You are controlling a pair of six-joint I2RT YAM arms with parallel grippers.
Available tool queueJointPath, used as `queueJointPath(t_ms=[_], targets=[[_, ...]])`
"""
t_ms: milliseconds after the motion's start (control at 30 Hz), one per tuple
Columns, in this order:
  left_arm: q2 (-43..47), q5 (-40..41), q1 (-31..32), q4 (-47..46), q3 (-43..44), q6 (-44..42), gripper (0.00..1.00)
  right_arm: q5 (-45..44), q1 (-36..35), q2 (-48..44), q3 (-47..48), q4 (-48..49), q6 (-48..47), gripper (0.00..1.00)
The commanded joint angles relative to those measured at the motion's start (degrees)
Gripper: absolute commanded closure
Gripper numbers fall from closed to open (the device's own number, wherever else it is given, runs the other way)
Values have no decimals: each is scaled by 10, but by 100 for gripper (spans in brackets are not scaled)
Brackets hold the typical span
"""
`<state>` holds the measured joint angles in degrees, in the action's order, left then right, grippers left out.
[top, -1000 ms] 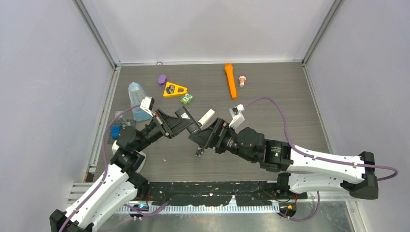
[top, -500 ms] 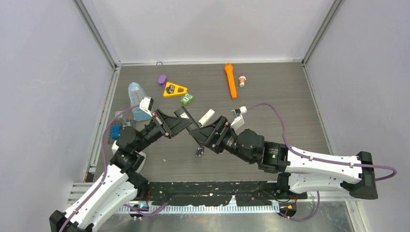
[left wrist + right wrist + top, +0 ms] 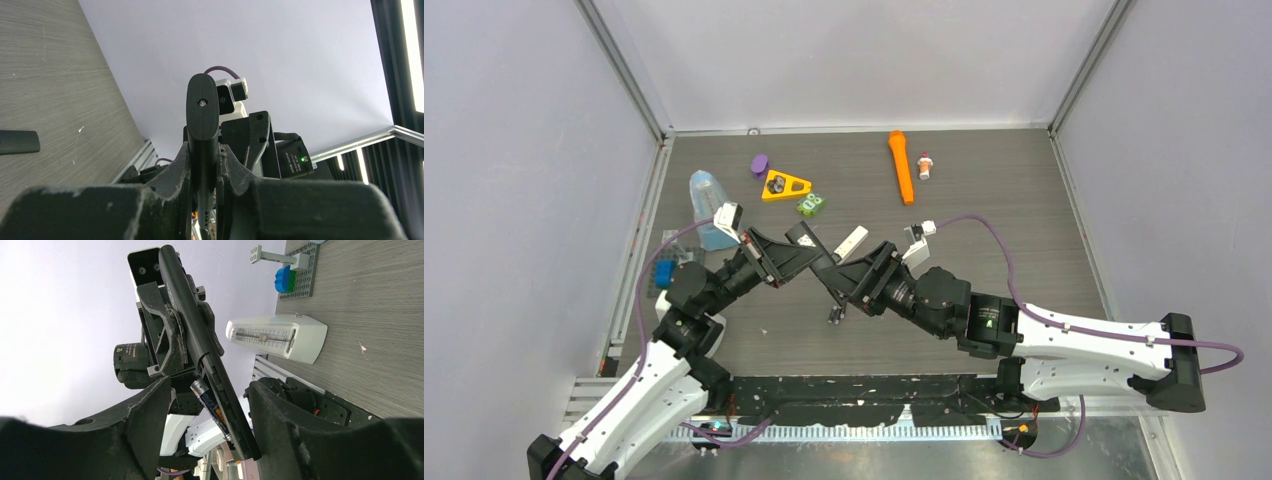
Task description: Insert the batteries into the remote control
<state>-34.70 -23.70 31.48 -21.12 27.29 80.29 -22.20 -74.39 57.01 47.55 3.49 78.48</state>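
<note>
PLACE: robotics lab test cell | ENCLOSURE: plain pale walls (image 3: 854, 60), aluminium frame posts (image 3: 624, 65) at the corners | BENCH: grey wood-grain tabletop (image 3: 1004, 230), two white-and-black arms (image 3: 639, 390) bolted at its near edge, purple cables (image 3: 999, 245) | PROPS: orange flashlight (image 3: 901, 166), yellow triangular toy (image 3: 785, 185), clear bottle (image 3: 707, 205), toy bricks (image 3: 663, 272) | LIGHTING: strip lights (image 3: 412, 50) overhead

Both arms reached inward, wrists nearly meeting. The left gripper (image 3: 202, 162) clamped the remote control (image 3: 201, 110); the right gripper (image 3: 207, 390) straddled it, jaws apart.
</note>
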Motion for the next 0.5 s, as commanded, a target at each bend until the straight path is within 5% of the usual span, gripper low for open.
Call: queueJointPath(t_ms=[0,467], targets=[[9,5,1,-33,0,-13,100,-10,4,3,3,24,12,41],[11,13,1,-33,1,-8,100,5,7,10,-5,33,17,64]])
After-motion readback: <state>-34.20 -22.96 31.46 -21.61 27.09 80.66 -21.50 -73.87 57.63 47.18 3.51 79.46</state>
